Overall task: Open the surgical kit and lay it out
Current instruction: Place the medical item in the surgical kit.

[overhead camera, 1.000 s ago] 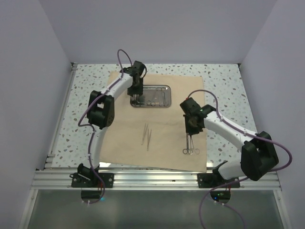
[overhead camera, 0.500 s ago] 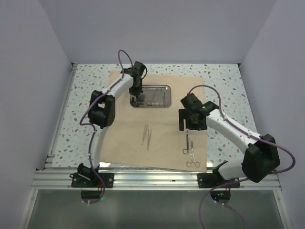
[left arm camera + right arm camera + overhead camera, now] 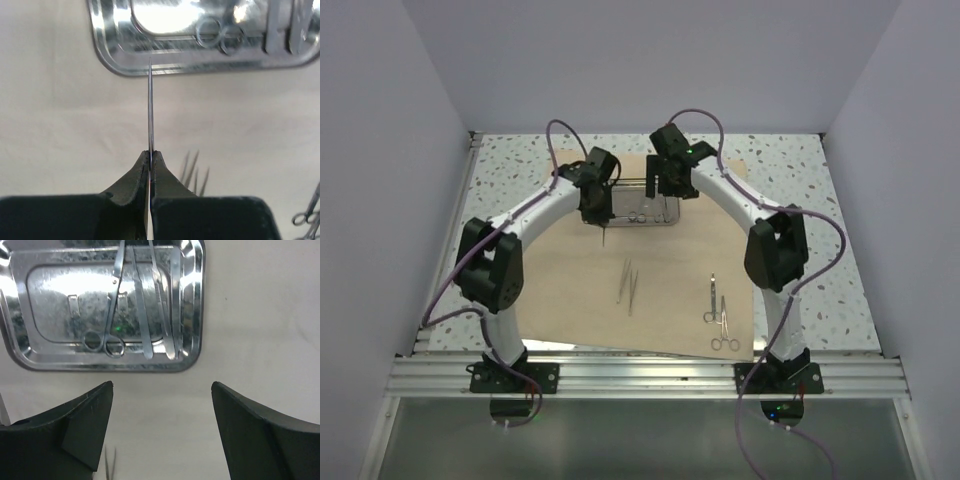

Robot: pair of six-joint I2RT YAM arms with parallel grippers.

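Observation:
The tan cloth [image 3: 660, 270] lies spread flat, with the steel tray [image 3: 640, 222] at its far side. My left gripper [image 3: 601, 220] hangs over the tray's near-left corner, shut on a slim steel instrument [image 3: 150, 105] seen edge-on, its tip toward the tray rim [image 3: 125, 70]. My right gripper [image 3: 665, 188] hovers open above the cloth just in front of the tray [image 3: 192, 305]. In the tray lie ring-handled scissors [image 3: 107, 315] and two or three thin tools [image 3: 145, 315]. Tweezers [image 3: 627, 283] and two ring-handled forceps [image 3: 718, 312] lie on the cloth.
The speckled tabletop [image 3: 500, 230] surrounds the cloth, with white walls on three sides. An aluminium rail [image 3: 640, 375] runs along the near edge by the arm bases. Bare cloth [image 3: 670, 255] lies between the tweezers and the forceps.
My right gripper let go of a forceps at the cloth's near right, opened and swung back to the tray. My left gripper shut on the slim instrument and drew it out of the tray.

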